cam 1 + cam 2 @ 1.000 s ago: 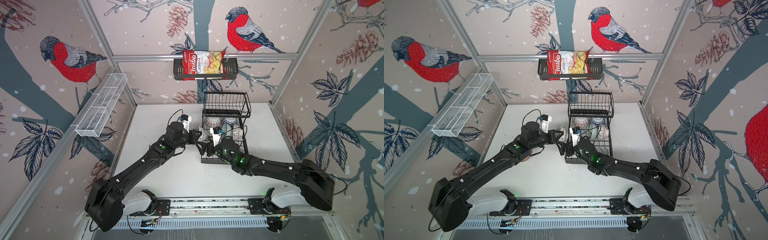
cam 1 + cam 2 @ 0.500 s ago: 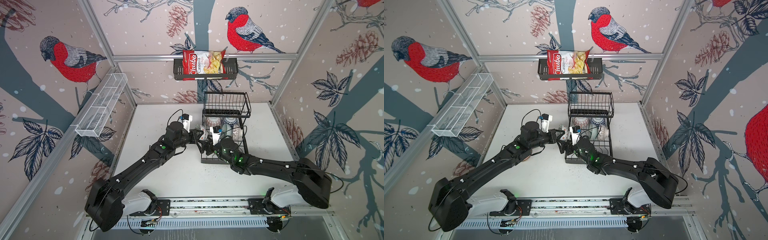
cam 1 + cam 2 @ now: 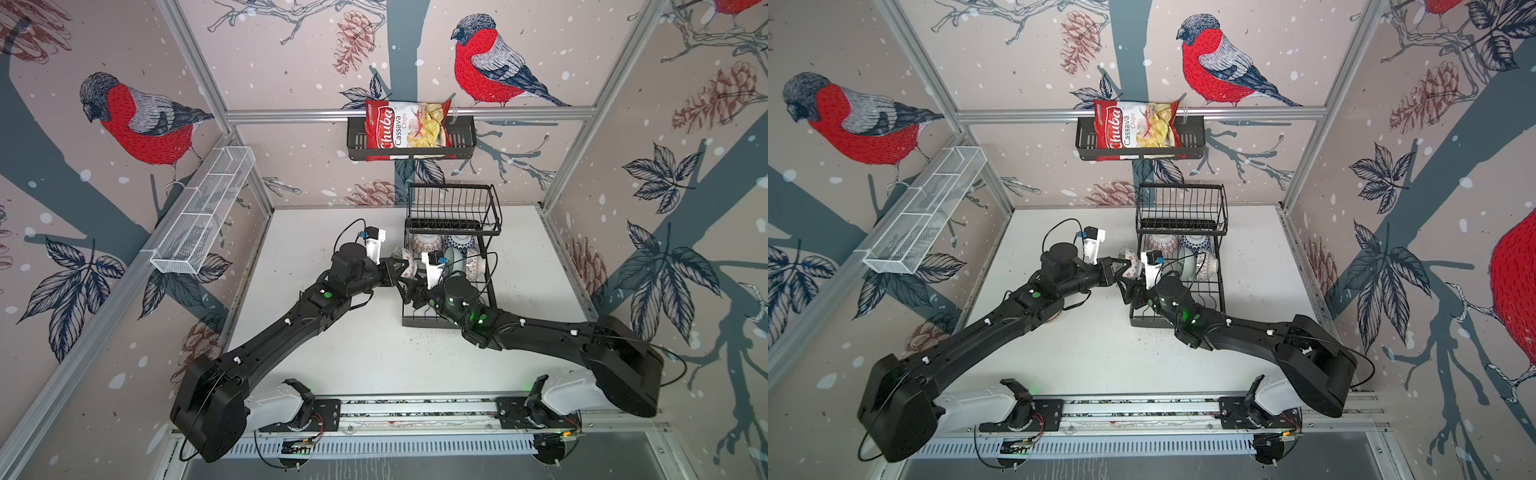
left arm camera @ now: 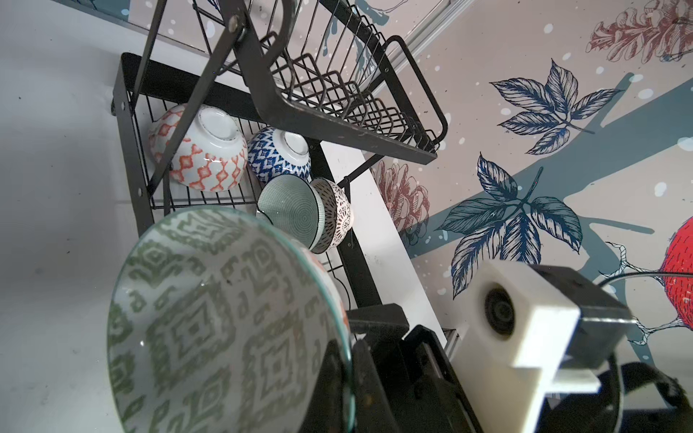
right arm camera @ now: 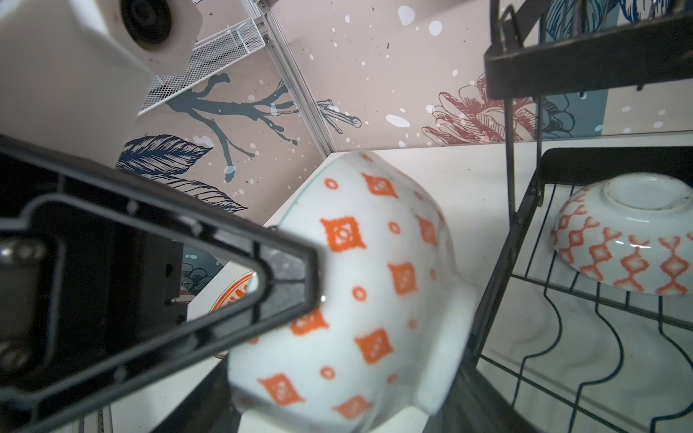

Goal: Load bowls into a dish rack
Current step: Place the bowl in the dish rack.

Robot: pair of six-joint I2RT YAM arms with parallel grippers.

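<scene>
A bowl (image 3: 405, 266) with orange diamonds outside and a green pattern inside (image 4: 210, 318) hangs in the air beside the dish rack (image 3: 428, 322), at its left side. My left gripper (image 3: 397, 272) is shut on its rim (image 4: 350, 356). My right gripper (image 3: 409, 286) stands open with one jaw on each side of the same bowl (image 5: 367, 285); I cannot see whether they touch it. Several bowls lie in the rack's lower tier: an orange-red one (image 4: 202, 157), a blue one (image 4: 279, 153), a teal one (image 4: 296, 213) and a grey one (image 4: 337, 210).
The rack's raised basket (image 3: 453, 208) overhangs the far bowls. Another orange bowl (image 3: 1054, 318) sits on the table under my left arm. A wall basket with a chips bag (image 3: 409, 133) hangs at the back. A white mesh tray (image 3: 203, 212) runs along the left wall.
My right gripper's jaws have drawn closer together around the bowl that my left gripper holds. Both arms have barely shifted.
</scene>
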